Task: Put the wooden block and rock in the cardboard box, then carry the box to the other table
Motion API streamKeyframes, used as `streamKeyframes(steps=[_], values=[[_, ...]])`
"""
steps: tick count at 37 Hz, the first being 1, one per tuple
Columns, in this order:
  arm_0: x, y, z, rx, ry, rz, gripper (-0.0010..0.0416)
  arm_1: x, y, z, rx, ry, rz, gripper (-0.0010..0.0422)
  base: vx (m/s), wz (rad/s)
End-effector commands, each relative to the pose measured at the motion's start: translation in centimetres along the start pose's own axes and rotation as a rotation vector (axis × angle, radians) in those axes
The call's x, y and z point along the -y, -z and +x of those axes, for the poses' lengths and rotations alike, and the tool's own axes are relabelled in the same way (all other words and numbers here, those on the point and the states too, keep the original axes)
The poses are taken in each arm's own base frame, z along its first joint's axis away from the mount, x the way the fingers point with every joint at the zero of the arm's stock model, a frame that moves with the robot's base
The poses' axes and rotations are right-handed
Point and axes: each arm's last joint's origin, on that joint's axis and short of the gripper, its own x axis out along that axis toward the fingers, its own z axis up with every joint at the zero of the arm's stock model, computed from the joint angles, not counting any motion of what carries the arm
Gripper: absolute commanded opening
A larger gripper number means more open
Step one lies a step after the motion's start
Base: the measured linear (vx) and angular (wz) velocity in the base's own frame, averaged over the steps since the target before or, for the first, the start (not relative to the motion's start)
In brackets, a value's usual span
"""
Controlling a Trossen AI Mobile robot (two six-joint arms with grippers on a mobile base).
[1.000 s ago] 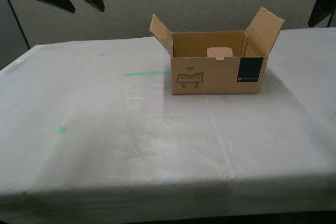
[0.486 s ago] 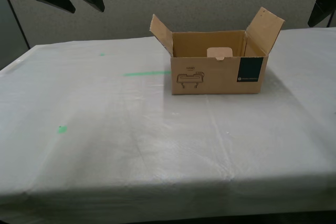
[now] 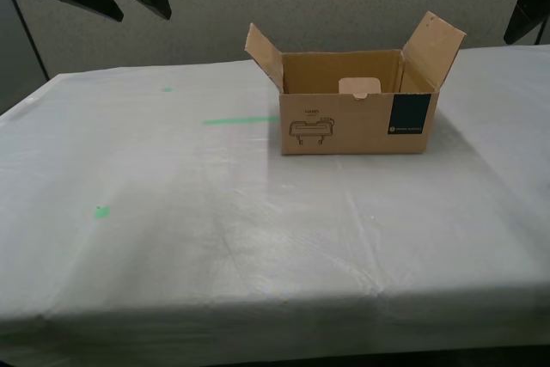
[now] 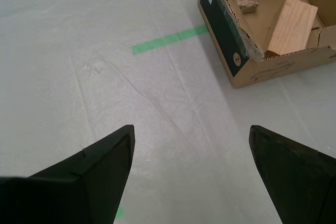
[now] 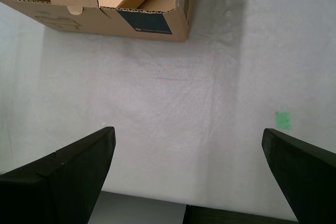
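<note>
The cardboard box (image 3: 357,113) sits on the other table (image 3: 215,238), a brown corrugated carton with its side flaps standing up and outward, a line drawing printed on its front face and a dark label at the exterior view's right end of that face. Inside it, the second wrist view shows the wooden block (image 4: 293,25), pale tan with straight grain, leaning tilted against the carton's inner wall, and the rock (image 4: 247,1), rough, lumpy and pinkish, lying on the box floor just beside it. The table wears a wrinkled white-grey cloth with soft creases, a strip of green tape (image 3: 241,119) running up to the box, and a small green mark (image 3: 101,211) well apart from it. My first gripper (image 5: 189,174) hangs over bare cloth near the box with its dark fingers spread wide and nothing between them; my second gripper (image 4: 191,163) likewise is spread wide and empty above the cloth.
</note>
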Motion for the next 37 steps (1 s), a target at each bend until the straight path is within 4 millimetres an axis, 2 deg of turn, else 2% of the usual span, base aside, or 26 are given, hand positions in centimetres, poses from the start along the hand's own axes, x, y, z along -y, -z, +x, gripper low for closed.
streamKeyframes(steps=[1, 37], values=[[-0.01, -0.02, -0.01, 0.001, 0.0, -0.001, 0.0389, 0.0, -0.02, -0.03, 0.002, -0.003, -0.001, 0.0295, 0.0, 0.0], [-0.01, -0.02, -0.01, 0.002, 0.001, -0.001, 0.039, 0.0, -0.03, -0.03, 0.002, -0.003, -0.001, 0.0295, 0.0, 0.0]])
